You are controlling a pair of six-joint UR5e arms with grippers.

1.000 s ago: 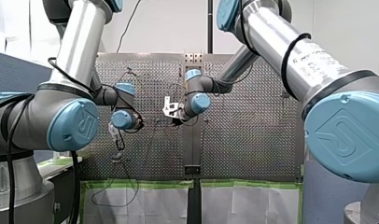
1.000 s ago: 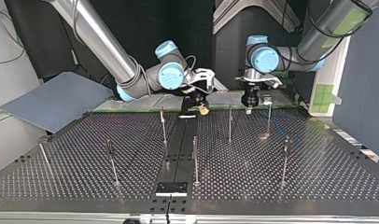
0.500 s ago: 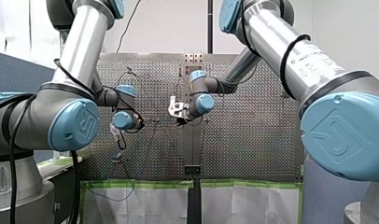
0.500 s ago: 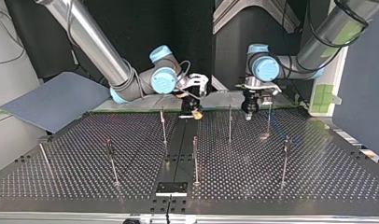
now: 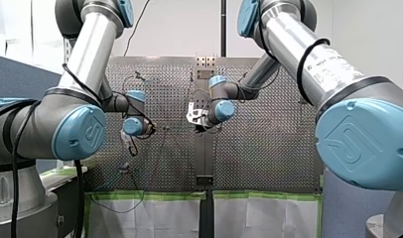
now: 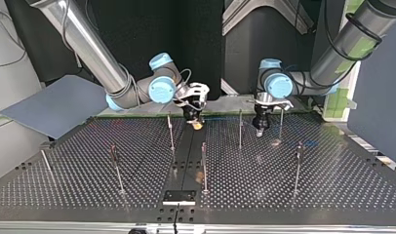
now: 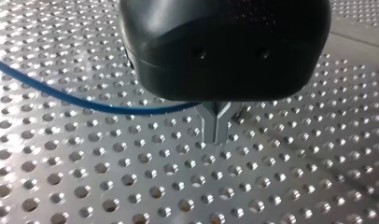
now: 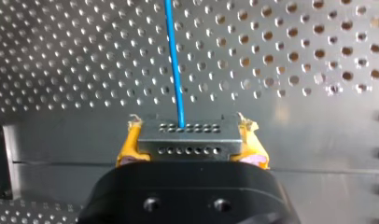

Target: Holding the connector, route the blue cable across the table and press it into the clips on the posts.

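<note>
Though small in the front view, placed clearly enough: my left gripper (image 5: 126,143) and my right gripper (image 5: 195,121) hanging close together over the perforated table (image 5: 269,148), neither grip readable there. Across the table, in the top view, both low at the far edge among the thin posts (image 6: 240,129), my right gripper over the centre seam, my left gripper between two posts, none visibly threaded yet. Left wrist view: metal fingers (image 7: 215,128) drawn fully together, blue cable (image 7: 85,102) sweeping in to the notch at their root and seemingly caught there, just above the holes. Right wrist view: yellow pads (image 8: 126,145) clamped on both ends of the grey connector (image 8: 187,140), cable leaving its front face straight ahead. Likely light, thin and flexible, with some stiffness of its own; best steered by the rigid connector, with a second pinch further along to keep tension while pressing into a clip.
</note>
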